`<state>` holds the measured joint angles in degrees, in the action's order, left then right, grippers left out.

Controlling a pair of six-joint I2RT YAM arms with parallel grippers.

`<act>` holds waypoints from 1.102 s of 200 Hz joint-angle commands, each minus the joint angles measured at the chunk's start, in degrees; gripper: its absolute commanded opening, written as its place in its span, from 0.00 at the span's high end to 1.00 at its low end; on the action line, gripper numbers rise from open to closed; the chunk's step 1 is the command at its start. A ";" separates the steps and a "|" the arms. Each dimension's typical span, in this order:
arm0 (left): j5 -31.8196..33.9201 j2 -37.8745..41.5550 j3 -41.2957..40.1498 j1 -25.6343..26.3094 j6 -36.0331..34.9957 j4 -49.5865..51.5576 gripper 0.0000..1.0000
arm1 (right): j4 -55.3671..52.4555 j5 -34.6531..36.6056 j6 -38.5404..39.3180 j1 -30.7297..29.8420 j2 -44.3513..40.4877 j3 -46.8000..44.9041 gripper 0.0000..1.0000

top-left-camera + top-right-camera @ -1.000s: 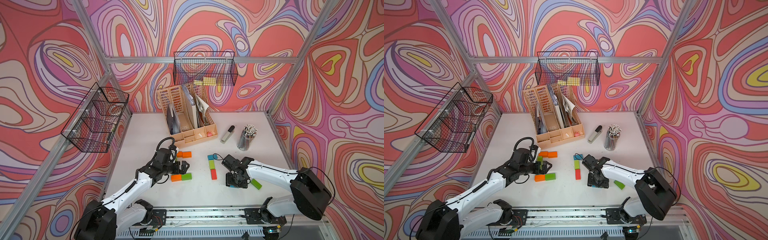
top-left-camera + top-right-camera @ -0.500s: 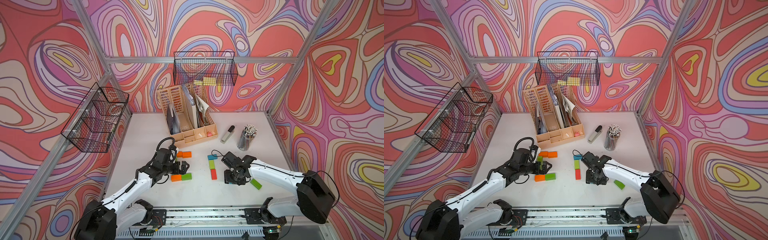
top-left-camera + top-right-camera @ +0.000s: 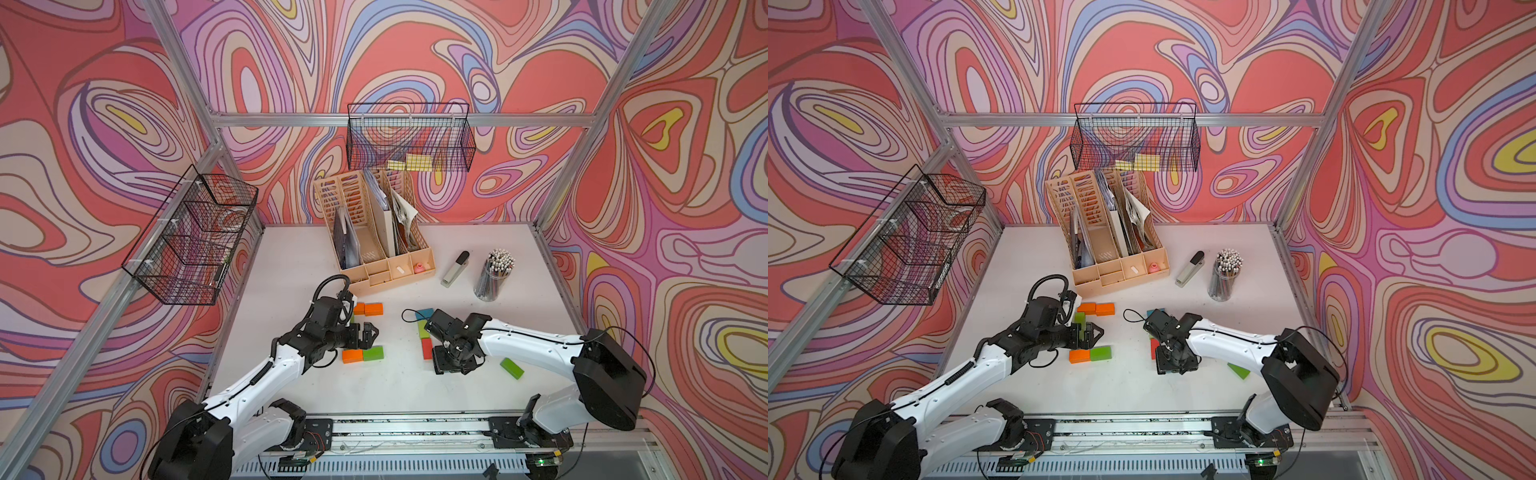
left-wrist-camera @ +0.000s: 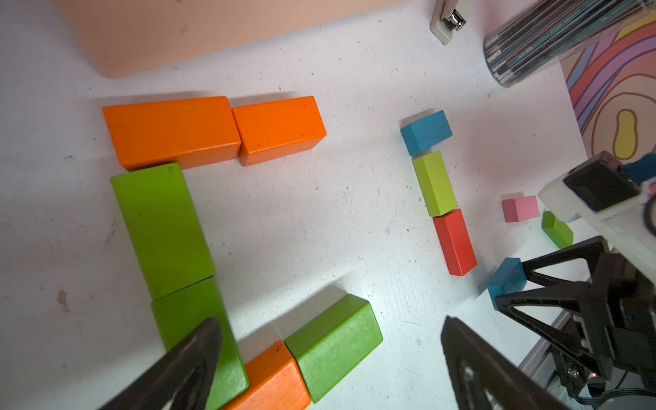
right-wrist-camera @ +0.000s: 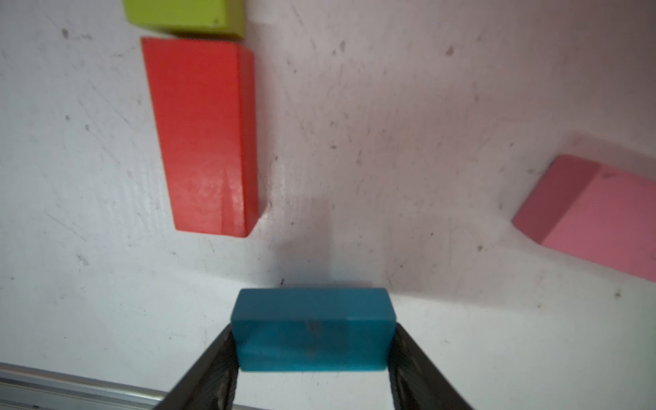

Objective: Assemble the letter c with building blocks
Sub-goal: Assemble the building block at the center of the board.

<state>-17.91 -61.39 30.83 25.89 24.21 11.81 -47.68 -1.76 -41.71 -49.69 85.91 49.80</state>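
Right gripper (image 5: 312, 355) clamps a blue block (image 5: 312, 316) near the red block (image 5: 202, 135); left gripper (image 4: 330, 321) gapes open above a green block (image 4: 340, 351)

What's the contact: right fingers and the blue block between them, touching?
Touching. Right wrist view: the right fingers sit flush against both ends of the blue block, no gap.

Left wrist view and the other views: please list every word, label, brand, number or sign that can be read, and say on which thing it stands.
No text can be read in any view.
pencils: small light marks along the barrels, too small and blurred to read.
stapler: no legible brand or label.
building blocks: plain colours, no letters or numbers.
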 commanded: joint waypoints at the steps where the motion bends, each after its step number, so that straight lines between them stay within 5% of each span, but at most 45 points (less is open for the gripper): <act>1: 0.56 0.18 0.64 0.25 -0.43 1.11 0.01 | 1.63 0.06 -1.64 -1.32 1.04 1.73 0.36; 220: 0.33 0.21 0.55 0.25 -0.36 1.02 0.01 | 4.46 3.25 -5.24 -3.75 7.17 4.00 0.33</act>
<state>-17.93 -61.36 30.83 25.89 24.21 11.86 -44.14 0.21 -46.63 -53.08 92.03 52.69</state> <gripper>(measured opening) 0.994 0.673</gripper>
